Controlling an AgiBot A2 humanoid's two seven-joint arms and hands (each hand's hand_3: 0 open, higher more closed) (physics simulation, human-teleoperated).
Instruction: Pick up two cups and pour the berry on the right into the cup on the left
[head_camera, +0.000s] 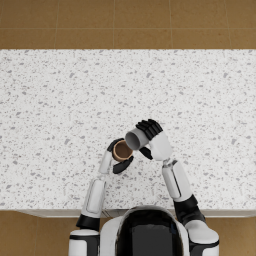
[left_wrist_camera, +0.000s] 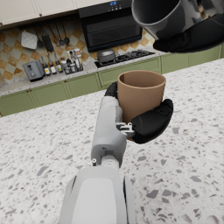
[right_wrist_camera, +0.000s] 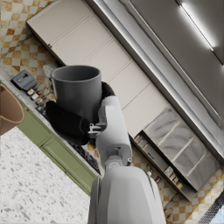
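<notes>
From the head view we see our left hand (head_camera: 119, 159) gripping the brown cup (head_camera: 122, 150) upright above the speckled counter (head_camera: 60, 110), with the grey cup (head_camera: 136, 139), tipped in our right hand (head_camera: 152, 136), at its one o'clock. The left wrist view shows the brown cup (left_wrist_camera: 140, 94) clasped, the grey cup (left_wrist_camera: 159, 15) above. The right wrist view shows the grey cup (right_wrist_camera: 78, 92) gripped; we cannot see a berry.

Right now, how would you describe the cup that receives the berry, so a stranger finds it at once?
Look above the near edge of the speckled white counter, where both hands meet. The left hand holds an upright brown cup; the grey cup beside it is tipped toward it.
</notes>
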